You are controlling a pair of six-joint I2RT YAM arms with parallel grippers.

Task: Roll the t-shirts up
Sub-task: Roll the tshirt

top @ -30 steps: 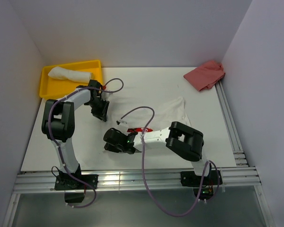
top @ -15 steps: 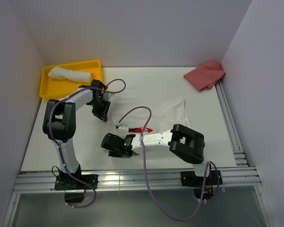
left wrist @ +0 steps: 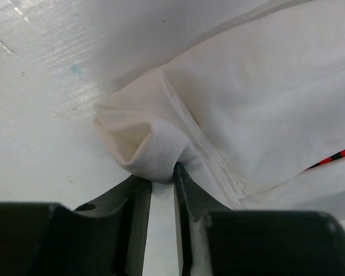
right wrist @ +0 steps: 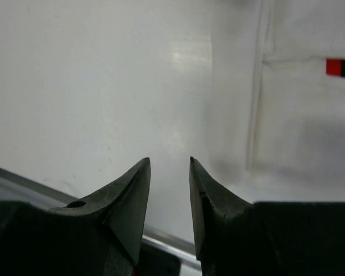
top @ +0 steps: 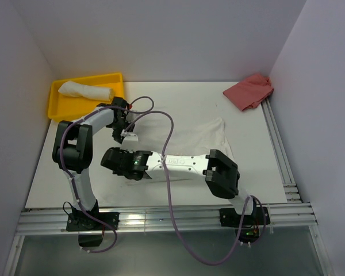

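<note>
Now the right gripper (right wrist: 169, 165), jaws parted and empty, has risen beside the t-shirt (left wrist: 264, 109), its bunched corner pinched by the left gripper (left wrist: 161, 179).

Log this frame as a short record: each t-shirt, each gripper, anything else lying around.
spread t-shirt: lying on the table, one corner bunched
rolled t-shirt: in the yellow tray
left gripper: shut on the spread t-shirt's bunched corner
right gripper: open, empty, beside that shirt's edge
other: red cloth at the far right corner
</note>
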